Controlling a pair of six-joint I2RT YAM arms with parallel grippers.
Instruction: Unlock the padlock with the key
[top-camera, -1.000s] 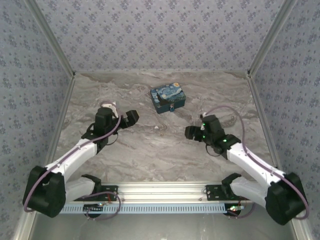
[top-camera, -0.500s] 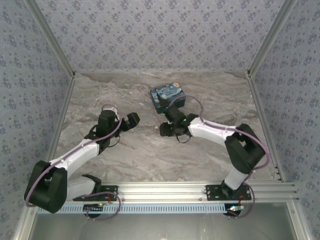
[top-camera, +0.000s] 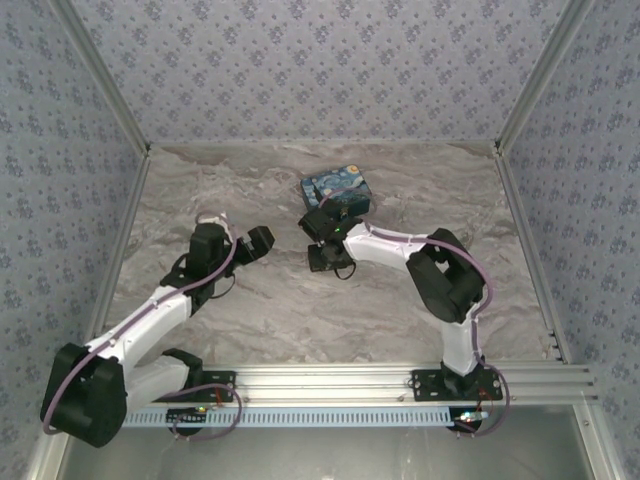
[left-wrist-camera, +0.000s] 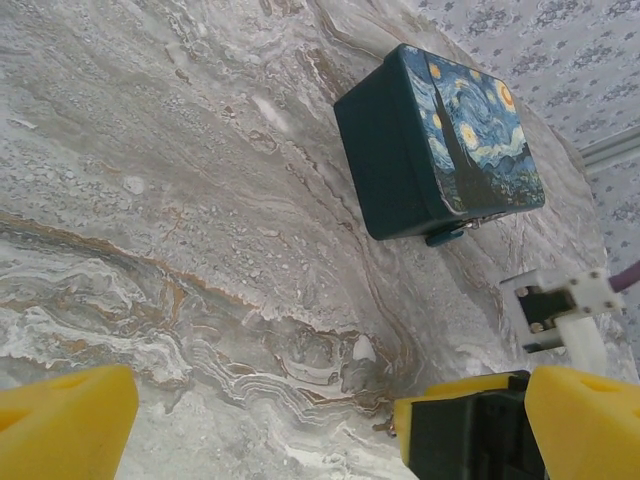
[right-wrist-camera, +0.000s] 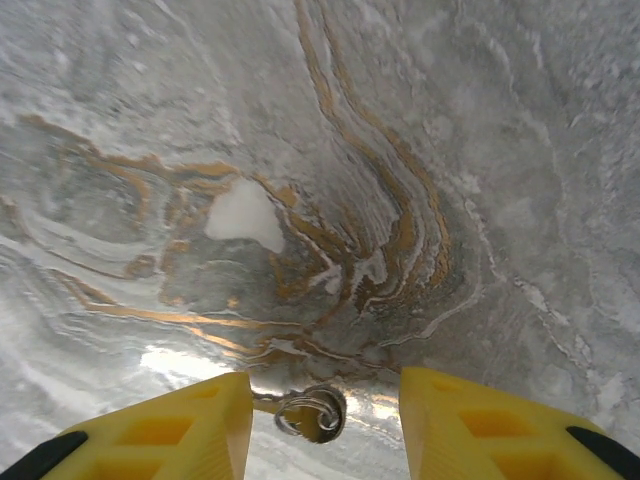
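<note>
Right gripper (right-wrist-camera: 325, 388), jaws open, has swung in from the right side and now straddles the key ring (right-wrist-camera: 312, 412) on the table (right-wrist-camera: 300, 150); a grasp looks imminent.

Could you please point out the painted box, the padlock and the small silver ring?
painted box (left-wrist-camera: 470, 130), left wrist view, on its printed lid.
padlock (left-wrist-camera: 445, 237), left wrist view, on its teal body.
silver ring (right-wrist-camera: 318, 402), right wrist view, on its metal loop.
</note>
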